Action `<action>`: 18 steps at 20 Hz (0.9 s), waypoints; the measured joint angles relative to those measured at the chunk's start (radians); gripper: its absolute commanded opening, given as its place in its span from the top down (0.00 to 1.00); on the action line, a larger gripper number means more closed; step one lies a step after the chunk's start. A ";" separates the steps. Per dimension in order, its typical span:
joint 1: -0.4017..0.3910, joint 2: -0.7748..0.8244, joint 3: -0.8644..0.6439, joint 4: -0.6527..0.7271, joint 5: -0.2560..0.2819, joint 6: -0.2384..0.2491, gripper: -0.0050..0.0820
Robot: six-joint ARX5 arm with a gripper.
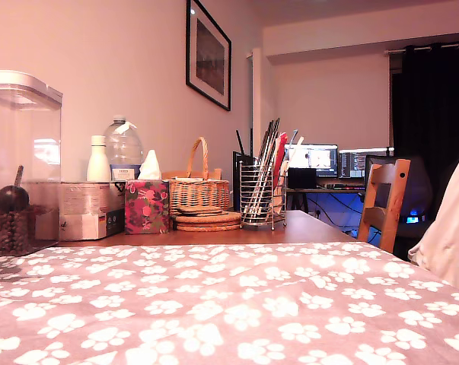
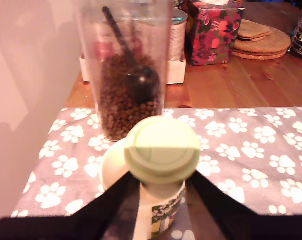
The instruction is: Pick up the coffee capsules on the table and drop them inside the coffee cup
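In the wrist view a pale yellow-green coffee capsule sits between my black fingers [image 2: 110, 205], above a printed coffee cup. My gripper [image 2: 161, 179] looks shut on the capsule, with both fingers against its sides. A pale round shape [image 2: 112, 169] peeks out from behind the capsule; I cannot tell what it is. No other coffee capsules show in either view. Neither the arm nor the cup appears in the exterior view.
Just beyond the cup stands a clear plastic container [image 2: 124, 65] of brown pellets with a black scoop [image 1: 11, 196]. The paw-print cloth [image 1: 229, 304] covers the near table. Behind it are a floral tissue box [image 1: 146, 206], a wicker basket [image 1: 199, 194], round mats [image 2: 258, 37], a wire utensil holder [image 1: 261, 199] and a wooden chair [image 1: 385, 201].
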 measured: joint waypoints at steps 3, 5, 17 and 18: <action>0.000 0.000 0.000 0.028 0.000 0.000 0.88; 0.000 0.001 0.000 0.021 0.001 -0.005 0.88; 0.000 0.298 0.312 -0.285 0.016 -0.007 0.88; 0.000 0.326 0.338 -0.317 0.016 -0.007 0.88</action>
